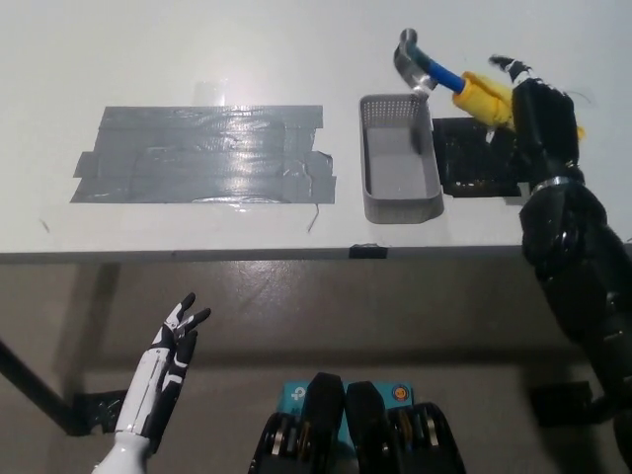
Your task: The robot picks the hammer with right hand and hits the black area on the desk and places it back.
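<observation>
In the head view, the black right hand (541, 117) is over the right part of the white bench (197, 49), and its fingers are closed around the yellow grip of the hammer (449, 81). The hammer is lifted clear of the bench and tilted, so that its metal head (412, 59) points to the upper left, just above the far end of the grey basket (399, 160). A short blue part of the handle shows between the metal head and the yellow grip. The grey basket stands on the bench with nothing inside it. Just beside the basket, on its right, a small black patch (472, 158) lies on the bench, partly under the right hand. To the left of the basket, a wide area of dark grey tape (202, 155) is stuck flat on the bench, and it shines a little from the light. The white left hand (176, 341) rests low at the lower left, below the front edge of the bench, with its fingers spread and holding nothing.
</observation>
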Motion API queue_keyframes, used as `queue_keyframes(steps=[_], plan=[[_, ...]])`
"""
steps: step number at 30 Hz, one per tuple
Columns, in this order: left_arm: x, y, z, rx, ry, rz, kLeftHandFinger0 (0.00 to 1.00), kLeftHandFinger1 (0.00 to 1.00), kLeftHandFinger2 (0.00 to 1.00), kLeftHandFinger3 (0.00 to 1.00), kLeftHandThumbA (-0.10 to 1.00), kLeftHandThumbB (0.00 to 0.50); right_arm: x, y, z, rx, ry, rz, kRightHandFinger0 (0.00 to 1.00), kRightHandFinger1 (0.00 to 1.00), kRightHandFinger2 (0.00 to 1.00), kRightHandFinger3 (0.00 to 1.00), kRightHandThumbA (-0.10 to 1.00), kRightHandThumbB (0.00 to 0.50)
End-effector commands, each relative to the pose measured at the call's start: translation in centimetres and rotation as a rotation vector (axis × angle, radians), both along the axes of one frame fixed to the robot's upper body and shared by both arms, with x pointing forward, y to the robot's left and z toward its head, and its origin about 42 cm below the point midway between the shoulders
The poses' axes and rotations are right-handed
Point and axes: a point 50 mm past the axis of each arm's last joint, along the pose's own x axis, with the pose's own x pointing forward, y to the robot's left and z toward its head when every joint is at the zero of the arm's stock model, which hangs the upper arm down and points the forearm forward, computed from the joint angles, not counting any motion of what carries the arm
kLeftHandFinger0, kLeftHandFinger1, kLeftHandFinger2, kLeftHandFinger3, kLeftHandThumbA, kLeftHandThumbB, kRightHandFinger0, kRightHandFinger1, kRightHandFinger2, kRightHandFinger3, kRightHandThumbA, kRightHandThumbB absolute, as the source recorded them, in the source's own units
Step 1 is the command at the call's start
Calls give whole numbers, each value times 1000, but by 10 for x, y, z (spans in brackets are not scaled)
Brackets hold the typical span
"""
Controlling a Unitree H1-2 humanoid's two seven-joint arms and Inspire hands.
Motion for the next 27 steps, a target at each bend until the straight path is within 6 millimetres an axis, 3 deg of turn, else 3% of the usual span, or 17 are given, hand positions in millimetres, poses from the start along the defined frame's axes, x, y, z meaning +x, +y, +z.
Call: queue_keyframes(steps=[1, 3, 5, 8, 13, 15, 17, 21, 22, 23, 24, 27], plan=[[11, 1, 25, 61, -102, -51, 983, 987, 873, 1000, 1000, 0, 16, -36, 191, 321, 177, 319, 33, 581, 911, 1000, -100, 129], [13, 1, 26, 65, -104, -53, 981, 984, 872, 1000, 1000, 0, 14, -45, 200, 163, 184, 297, 78, 616, 925, 1000, -100, 146], [14, 1, 27, 64, -105, -55, 979, 981, 870, 1000, 1000, 0, 10, -55, 209, 153, 207, 292, 85, 589, 916, 976, -100, 164], [14, 2, 29, 60, -105, -58, 952, 963, 859, 1000, 1000, 1, 4, -73, 222, 124, 292, 322, 63, 619, 978, 1000, -100, 130], [15, 3, 30, 58, -108, -61, 940, 940, 858, 1000, 998, 0, -8, -89, 239, -24, 381, 291, 24, 542, 906, 1000, -100, 138], [16, 4, 32, 57, -112, -61, 936, 930, 849, 1000, 988, 0, -11, -95, 248, -69, 423, 305, 0, 513, 901, 937, -100, 130], [16, 4, 32, 53, -116, -61, 926, 921, 836, 1000, 995, 0, -15, -101, 256, -88, 474, 312, 0, 483, 867, 1000, -100, 130], [14, 4, 30, 54, -108, -58, 918, 916, 834, 1000, 1000, 0, -21, -110, 269, -80, 565, 369, 0, 537, 913, 1000, -100, 117], [14, 4, 29, 51, -106, -57, 914, 916, 834, 1000, 1000, 0, -23, -111, 274, -86, 576, 366, 48, 585, 951, 1000, -100, 124], [13, 4, 29, 49, -104, -56, 911, 915, 835, 1000, 1000, 0, -23, -112, 276, -85, 587, 368, 53, 592, 953, 987, -100, 121], [13, 5, 28, 49, -104, -57, 907, 913, 833, 1000, 1000, 0, -24, -112, 280, -78, 606, 374, 55, 580, 960, 868, -100, 129], [13, 5, 28, 45, -100, -55, 910, 906, 822, 1000, 1000, 0, -26, -112, 291, -56, 636, 391, 54, 541, 952, 707, -100, 133]])
